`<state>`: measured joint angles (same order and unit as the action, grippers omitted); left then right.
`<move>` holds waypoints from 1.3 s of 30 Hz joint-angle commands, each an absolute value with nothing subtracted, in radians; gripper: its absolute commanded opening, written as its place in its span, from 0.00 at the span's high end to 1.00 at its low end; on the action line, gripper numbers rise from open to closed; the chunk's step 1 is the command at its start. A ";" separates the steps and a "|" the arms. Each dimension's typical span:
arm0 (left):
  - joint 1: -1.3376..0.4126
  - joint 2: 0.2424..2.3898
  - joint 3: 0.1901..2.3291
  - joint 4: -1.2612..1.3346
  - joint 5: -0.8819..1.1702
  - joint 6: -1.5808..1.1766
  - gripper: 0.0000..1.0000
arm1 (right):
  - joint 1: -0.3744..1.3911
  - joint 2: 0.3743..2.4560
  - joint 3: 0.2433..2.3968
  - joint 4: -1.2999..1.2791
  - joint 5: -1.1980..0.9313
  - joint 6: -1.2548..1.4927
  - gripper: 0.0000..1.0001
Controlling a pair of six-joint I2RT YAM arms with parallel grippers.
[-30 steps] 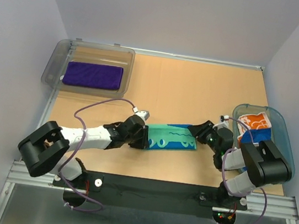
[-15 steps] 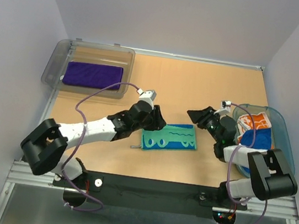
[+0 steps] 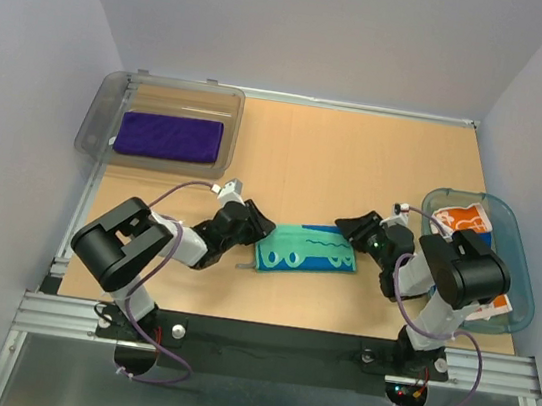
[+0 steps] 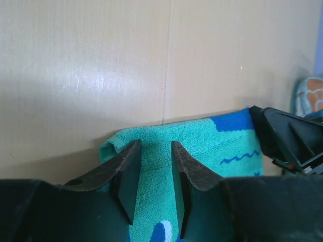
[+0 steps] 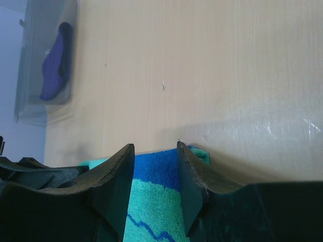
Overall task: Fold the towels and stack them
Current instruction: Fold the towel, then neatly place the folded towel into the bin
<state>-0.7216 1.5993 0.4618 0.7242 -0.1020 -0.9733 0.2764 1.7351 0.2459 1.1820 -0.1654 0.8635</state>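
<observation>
Folded towel [image 3: 307, 249]: on the table [image 3: 358, 155], stretched between the left gripper [image 3: 257, 227] and the right gripper [image 3: 349, 225].
Towel ends: one lies between and just ahead of each gripper's fingers [image 4: 126, 176].
Bin [image 3: 103, 104]: well ahead of the left fingers, to their left, with one towel in the bin [image 3: 168, 136].
Basket [image 3: 524, 269]: right of the right fingers, holding the basket towels [image 3: 465, 220], two, we think.

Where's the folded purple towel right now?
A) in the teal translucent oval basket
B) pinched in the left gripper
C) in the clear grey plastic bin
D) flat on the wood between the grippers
C: the folded purple towel lies inside the clear grey plastic bin, far left in the top view.
</observation>
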 commanded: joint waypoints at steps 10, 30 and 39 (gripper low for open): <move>-0.706 1.269 0.489 0.450 -0.279 -0.884 0.48 | 0.282 1.392 0.325 0.746 -0.107 0.572 0.51; -0.275 0.963 0.775 -0.223 -0.110 -0.358 0.02 | 0.998 1.592 1.046 -0.297 0.127 0.130 0.30; -0.250 0.956 0.716 -0.201 -0.117 -0.328 0.03 | 1.140 1.825 1.262 -0.460 0.250 0.156 0.36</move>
<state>-0.2581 0.9737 0.7212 -0.2123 -0.1242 -0.3729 1.1152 1.7939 1.1835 -0.3523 0.1604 0.1604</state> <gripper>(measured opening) 0.974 0.653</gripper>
